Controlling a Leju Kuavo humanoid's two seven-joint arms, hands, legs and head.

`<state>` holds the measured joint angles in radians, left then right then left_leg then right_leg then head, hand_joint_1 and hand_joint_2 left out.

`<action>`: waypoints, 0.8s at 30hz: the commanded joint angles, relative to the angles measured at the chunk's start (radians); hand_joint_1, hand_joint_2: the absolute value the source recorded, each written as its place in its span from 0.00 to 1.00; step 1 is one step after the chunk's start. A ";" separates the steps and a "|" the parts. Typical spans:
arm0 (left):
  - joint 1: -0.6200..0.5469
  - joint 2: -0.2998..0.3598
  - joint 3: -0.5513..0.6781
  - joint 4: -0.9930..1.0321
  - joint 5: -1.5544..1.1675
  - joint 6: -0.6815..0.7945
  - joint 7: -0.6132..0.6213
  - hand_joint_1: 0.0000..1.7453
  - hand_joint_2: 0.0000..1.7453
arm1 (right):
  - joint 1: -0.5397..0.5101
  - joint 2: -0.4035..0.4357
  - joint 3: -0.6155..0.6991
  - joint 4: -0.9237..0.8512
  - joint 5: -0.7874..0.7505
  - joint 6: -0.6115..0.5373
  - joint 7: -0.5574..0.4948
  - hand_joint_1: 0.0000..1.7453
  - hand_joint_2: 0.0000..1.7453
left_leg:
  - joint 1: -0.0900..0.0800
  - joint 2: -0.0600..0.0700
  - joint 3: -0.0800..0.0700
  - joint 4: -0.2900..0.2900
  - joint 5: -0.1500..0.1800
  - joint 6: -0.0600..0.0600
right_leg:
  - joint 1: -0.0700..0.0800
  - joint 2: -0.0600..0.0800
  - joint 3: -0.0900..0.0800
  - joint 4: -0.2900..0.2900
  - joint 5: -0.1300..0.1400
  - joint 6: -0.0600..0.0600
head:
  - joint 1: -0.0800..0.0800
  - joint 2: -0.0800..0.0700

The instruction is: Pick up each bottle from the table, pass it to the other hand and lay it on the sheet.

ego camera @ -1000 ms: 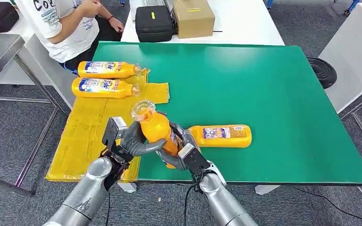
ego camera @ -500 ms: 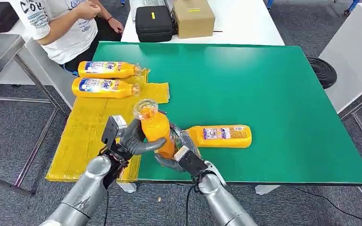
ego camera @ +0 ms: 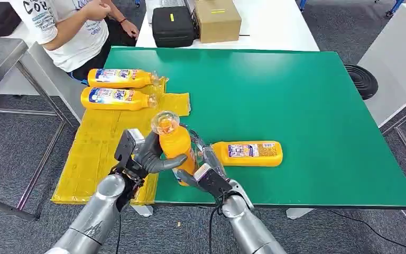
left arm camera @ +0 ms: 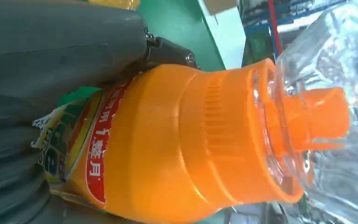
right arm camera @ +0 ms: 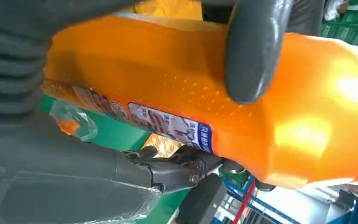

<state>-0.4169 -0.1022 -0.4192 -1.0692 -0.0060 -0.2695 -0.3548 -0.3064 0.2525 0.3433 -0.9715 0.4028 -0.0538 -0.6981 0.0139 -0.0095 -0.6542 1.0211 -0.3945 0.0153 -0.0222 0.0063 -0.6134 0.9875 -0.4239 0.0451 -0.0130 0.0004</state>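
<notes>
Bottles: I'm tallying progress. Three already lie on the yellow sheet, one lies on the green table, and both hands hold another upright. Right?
Not quite: two bottles lie on the yellow sheet, not three, as the head view shows. One bottle lies on the green table, and the left hand and right hand hold another upright.

Four orange bottles (ego camera: 175, 144); one yellow sheet (ego camera: 101, 143), seemingly.

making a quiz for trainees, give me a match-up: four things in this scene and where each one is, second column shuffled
Things:
1. held bottle
2. bottle with its label up
3. two bottles side by side
4. cardboard box

Places:
A. lying on the yellow sheet
B. on the white table beyond the green table
C. between the left hand and right hand
D. lying on the green table

Pairs: 1-C, 2-D, 3-A, 4-B
</notes>
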 commanded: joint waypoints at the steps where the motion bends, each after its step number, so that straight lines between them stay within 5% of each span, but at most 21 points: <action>1: -0.023 0.038 0.111 -0.024 -0.100 0.172 0.024 1.00 1.00 | 0.044 -0.021 -0.057 -0.137 0.020 -0.006 0.009 0.00 0.00 | 0.000 0.001 0.002 0.000 -0.001 0.000 | 0.001 0.001 0.002 0.000 -0.001 -0.002 | 0.000 0.000; 5: -0.057 0.053 0.153 -0.018 -0.232 0.344 0.023 1.00 1.00 | 0.071 -0.024 -0.056 -0.193 0.028 -0.007 0.008 0.00 0.00 | 0.001 0.001 0.005 0.000 -0.002 -0.001 | 0.002 0.000 0.004 0.000 -0.002 -0.003 | 0.000 0.000; 11: -0.097 0.068 0.200 0.005 -0.307 0.418 0.025 1.00 1.00 | 0.090 -0.032 -0.052 -0.231 0.035 -0.005 0.011 0.00 0.00 | 0.001 0.001 0.004 0.001 -0.002 0.000 | 0.002 0.000 0.004 0.000 -0.002 -0.002 | 0.000 0.000; 21: -0.179 0.135 0.210 -0.016 -0.398 0.383 0.056 1.00 1.00 | 0.120 -0.037 -0.055 -0.307 0.036 -0.014 0.002 0.00 0.00 | 0.001 0.000 0.002 0.000 -0.001 0.000 | 0.002 -0.002 0.003 0.000 -0.001 -0.002 | 0.000 0.000; 24: -0.243 0.225 0.077 0.029 -0.626 0.284 0.136 1.00 1.00 | 0.145 -0.048 -0.076 -0.371 0.048 -0.028 0.001 0.00 0.00 | 0.001 0.000 0.004 0.001 -0.002 0.000 | 0.002 -0.002 0.004 0.000 -0.002 -0.003 | 0.000 0.000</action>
<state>-0.5282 -0.0027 -0.2148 -1.1128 -0.4117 0.1190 -0.3017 -0.1788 0.2422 0.2987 -1.2593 0.4410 -0.0694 -0.6954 0.0145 -0.0092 -0.6541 1.0211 -0.3940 0.0150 -0.0217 0.0063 -0.6139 0.9877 -0.4238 0.0449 -0.0126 0.0004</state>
